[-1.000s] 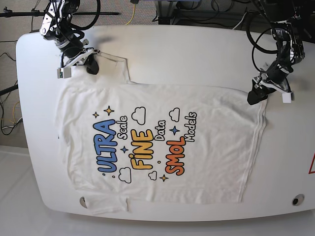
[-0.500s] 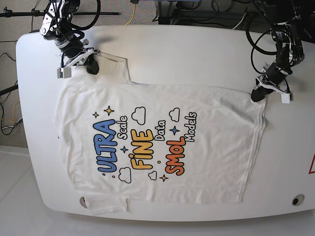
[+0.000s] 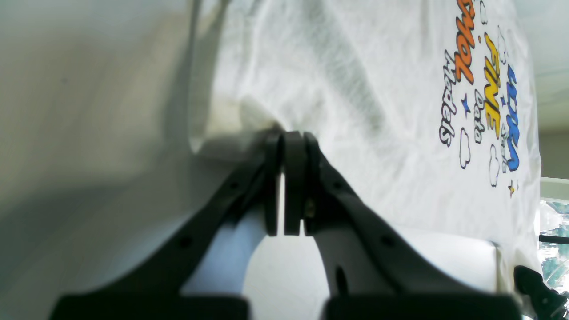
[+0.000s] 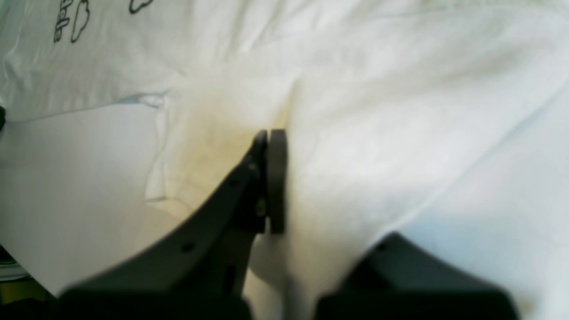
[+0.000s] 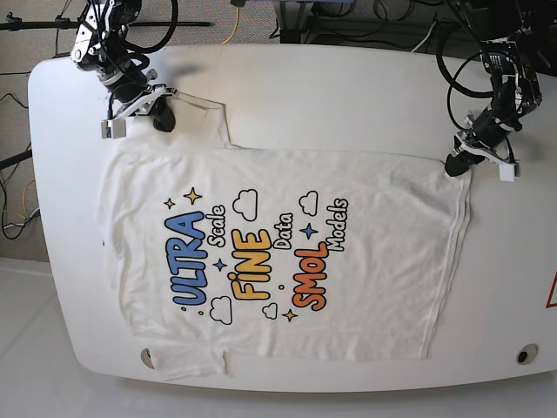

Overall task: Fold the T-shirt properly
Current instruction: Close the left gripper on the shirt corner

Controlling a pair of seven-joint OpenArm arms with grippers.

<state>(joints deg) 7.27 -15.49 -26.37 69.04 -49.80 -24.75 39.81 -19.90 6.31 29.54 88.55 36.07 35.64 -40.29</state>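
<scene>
Two robot hands pinch the far edge of a T-shirt spread print-up on a white tabletop.

The left hand (image 5: 459, 163) is closed on a hem corner of the T-shirt (image 5: 287, 261); its wrist view shows the pads (image 3: 293, 178) pressed almost together with a fold of white cloth at their tips. The right hand (image 5: 161, 117) is clamped on the sleeve at the opposite end, one finger (image 4: 272, 178) dark against fabric that drapes over the other. From both hands the garment lies forward, toward the near edge of the tabletop (image 5: 348, 87), its long axis running from one hand to the other. Neither hand is nearer: each holds its own end, so the coming fold likely carries this held edge over the print.
</scene>
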